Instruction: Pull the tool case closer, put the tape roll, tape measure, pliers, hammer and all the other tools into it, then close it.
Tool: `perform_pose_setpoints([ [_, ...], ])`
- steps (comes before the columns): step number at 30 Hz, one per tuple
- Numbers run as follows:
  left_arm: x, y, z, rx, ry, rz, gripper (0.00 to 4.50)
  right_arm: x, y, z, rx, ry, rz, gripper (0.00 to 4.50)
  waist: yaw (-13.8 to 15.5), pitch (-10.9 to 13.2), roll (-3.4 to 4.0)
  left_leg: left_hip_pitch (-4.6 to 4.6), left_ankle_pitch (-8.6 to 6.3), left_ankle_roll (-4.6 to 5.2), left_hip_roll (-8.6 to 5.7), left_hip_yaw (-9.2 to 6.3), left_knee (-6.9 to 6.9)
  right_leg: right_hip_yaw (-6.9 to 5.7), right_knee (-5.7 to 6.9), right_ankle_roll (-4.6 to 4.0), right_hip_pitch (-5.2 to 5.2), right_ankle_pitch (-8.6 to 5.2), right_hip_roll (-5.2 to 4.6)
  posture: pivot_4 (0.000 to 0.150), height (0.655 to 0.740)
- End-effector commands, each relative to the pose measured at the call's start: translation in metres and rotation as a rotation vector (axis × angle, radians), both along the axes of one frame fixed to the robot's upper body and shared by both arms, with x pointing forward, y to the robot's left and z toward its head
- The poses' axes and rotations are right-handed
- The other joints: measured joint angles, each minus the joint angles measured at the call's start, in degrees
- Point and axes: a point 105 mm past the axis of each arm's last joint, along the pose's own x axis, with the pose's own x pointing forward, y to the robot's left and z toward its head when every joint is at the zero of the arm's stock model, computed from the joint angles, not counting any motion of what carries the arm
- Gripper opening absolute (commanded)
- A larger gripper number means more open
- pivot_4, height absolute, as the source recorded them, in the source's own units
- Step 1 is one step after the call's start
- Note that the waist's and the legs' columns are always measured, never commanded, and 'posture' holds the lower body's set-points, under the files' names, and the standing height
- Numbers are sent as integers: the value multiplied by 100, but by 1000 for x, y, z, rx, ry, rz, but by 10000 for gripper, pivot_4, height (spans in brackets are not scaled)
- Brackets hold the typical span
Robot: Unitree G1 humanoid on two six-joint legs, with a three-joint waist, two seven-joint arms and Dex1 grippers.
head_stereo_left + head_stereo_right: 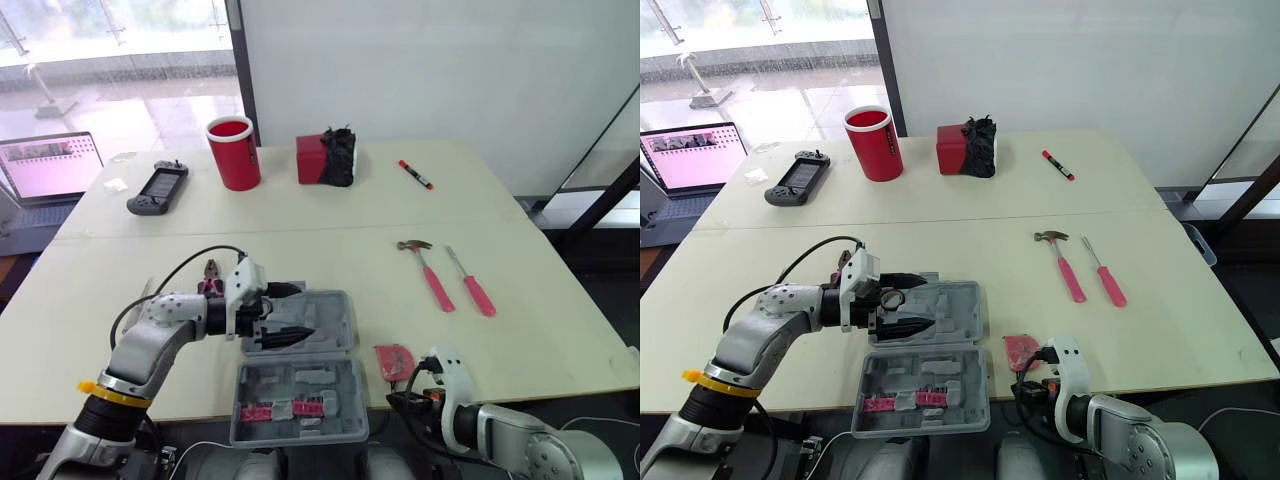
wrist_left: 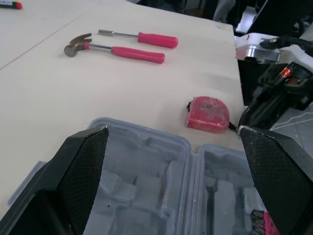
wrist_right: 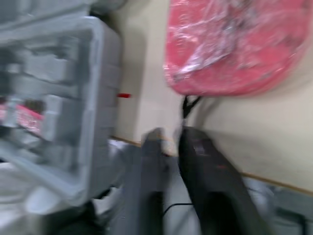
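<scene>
right gripper [image 3: 170,139] sits lowest, at the table's front edge, pointing at the red tape measure [image 1: 395,358]; open or closed, i cannot tell through the blur. that tape measure lies flat just beside the open tool case [image 1: 330,318], on its right. left gripper [image 1: 290,315] hovers over the case's far half, jaws spread wide, holding nothing. small, hard-shelled, probably a bit slick: i'd pinch it from above across two opposite edges. hammer [image 1: 430,275] and screwdriver [image 1: 470,283] lie farther back, well apart from the case.
</scene>
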Motion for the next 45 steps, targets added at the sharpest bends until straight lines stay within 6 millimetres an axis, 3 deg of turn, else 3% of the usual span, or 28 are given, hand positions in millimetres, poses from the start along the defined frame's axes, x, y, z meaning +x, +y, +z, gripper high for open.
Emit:
perform_pose_setpoints([
  [1, 0, 1, 8, -14, -36, -10, 45000, -4, -20, 17, -14, -22, 22, 26849, 14, 0, 0, 0, 0, 0, 0, 0, 0, 0, -1, 0, 1, 0, 0, 1500, 7400],
  [4, -1, 4, 8, -11, -39, -6, 45000, -9, -26, 39, 51, -55, 114, 41891, 36, 1, -1, -2, 0, 0, -3, 2, 1, -1, -7, 1, 4, 0, -3, 1500, 7400],
  [5, -1, 5, 8, -10, -41, -3, 45000, -8, -31, 47, 56, -78, 151, 44636, 36, 1, -2, -2, 0, 0, -2, 2, 1, -1, -8, 1, 4, 0, -3, 1500, 7400],
  [8, -3, 7, 7, -9, -45, -3, 45000, 5, -45, 66, -100, -217, 310, 44636, 7, 4, 0, -1, 0, 0, 0, 5, 2, -2, -8, 1, 5, 0, -1, 1500, 7400],
  [9, -6, 7, 6, -9, -30, -16, 45000, 13, -48, 67, -227, -293, 405, 44636, -14, 5, 0, -1, 0, 0, 1, 7, 3, -2, -8, 1, 5, 0, -1, 1500, 7400],
  [12, -9, 9, 7, -18, -18, -17, 45000, 14, -47, 59, -444, -401, 737, 44636, -12, 10, -9, 0, 0, 0, 4, 13, 2, -4, -15, 3, 5, -1, 1, 1500, 7400],
  [14, -9, 10, 8, -22, -20, -9, 45000, 23, -47, 54, -542, -490, 840, 44636, 1, 16, -21, -2, 0, 0, 6, 8, 0, -8, -20, 4, 7, -2, 1, 1500, 7400],
  [19, -8, 16, 3, -2, -7, 30, 45000, 53, -44, 48, -586, -648, 963, 44636, -5, 22, -21, -6, 0, 0, -3, 13, 7, -6, -40, 14, 18, 5, -11, 1500, 7400],
  [24, -3, 22, 8, -13, -34, 95, 45000, 67, -36, 33, -591, -703, 1136, 44636, -9, 24, -17, -2, 0, 0, 1, 10, 8, -7, -42, 12, 20, 7, -7, 1500, 7400],
  [31, -7, 26, 5, 19, -52, 120, 45000, 71, -29, 22, -548, -684, 1206, 44636, 23, 25, -16, -5, 0, 0, -3, 6, 6, -7, -42, 12, 19, 7, -10, 1500, 7400],
  [41, -9, 34, -1, 61, -60, 160, 45000, 83, -12, 13, -452, -676, 1156, 44636, 15, 25, -13, -2, 0, 0, -2, 5, 6, -6, -36, 10, 19, 8, -8, 1500, 7400],
  [44, -8, 33, 0, 60, -67, 160, 45000, 84, -14, 11, -445, -653, 1148, 36198, 19, 25, -13, -2, 0, -1, -3, 4, 7, -6, -37, 11, 20, 8, -8, 1500, 7400],
  [45, -8, 33, 0, 60, -69, 160, 45000, 83, -15, 11, -455, -648, 1156, 31511, 19, 25, -13, -2, 0, -1, -3, 4, 7, -6, -36, 11, 19, 8, -8, 1500, 7400],
])
